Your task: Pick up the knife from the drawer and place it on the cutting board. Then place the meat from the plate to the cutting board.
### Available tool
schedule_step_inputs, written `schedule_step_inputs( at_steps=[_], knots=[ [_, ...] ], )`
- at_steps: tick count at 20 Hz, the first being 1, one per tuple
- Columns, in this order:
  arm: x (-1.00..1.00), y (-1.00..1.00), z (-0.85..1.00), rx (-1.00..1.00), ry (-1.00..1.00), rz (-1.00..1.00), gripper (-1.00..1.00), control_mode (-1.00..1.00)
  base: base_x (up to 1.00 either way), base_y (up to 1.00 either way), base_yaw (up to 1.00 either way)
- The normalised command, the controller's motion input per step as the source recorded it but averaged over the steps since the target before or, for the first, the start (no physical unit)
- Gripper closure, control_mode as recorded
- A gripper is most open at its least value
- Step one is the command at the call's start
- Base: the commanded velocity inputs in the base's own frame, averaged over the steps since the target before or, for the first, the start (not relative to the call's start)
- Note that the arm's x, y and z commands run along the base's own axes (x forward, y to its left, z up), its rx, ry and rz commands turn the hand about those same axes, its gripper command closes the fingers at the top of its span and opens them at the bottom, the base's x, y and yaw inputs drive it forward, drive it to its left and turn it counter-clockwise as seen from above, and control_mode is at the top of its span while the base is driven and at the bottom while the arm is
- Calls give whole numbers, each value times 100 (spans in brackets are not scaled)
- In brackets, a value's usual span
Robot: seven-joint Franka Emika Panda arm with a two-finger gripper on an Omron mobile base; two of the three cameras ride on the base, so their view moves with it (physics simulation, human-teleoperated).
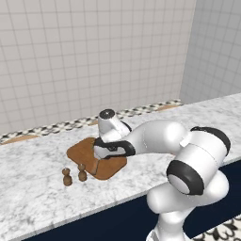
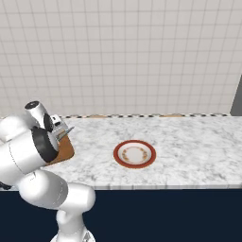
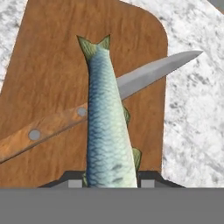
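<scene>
Even, bright, shadowless rendered light falls on the grey-veined white marble tabletop (image 1: 37, 183). No glare or blur; edges near the flat brown wooden cutting board (image 3: 48, 78) stay sharp, slightly jagged.

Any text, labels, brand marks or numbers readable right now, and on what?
None readable.
The knife, the fish, the cutting board, the plate, the two shakers and the tiled wall carry no lettering; the plate's centre shows only a blurred pattern.
</scene>
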Motion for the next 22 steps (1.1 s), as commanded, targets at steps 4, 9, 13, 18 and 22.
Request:
schedule_step_inputs(
  at_steps=[4, 9, 13, 18, 22],
  knots=[
    [11, 0, -22, 0, 0, -6, 100, -100, 0, 0, 0],
    [5, 0, -29, 0, 0, -4, -100, -100, 0, 0, 0],
    [-2, 0, -4, 0, -1, 0, -100, -100, 0, 0, 0],
    [-15, 0, 30, 0, -6, 0, -100, -100, 0, 0, 0],
    [-15, 0, 63, 0, -9, -3, -100, -100, 0, 0, 0]
  ],
)
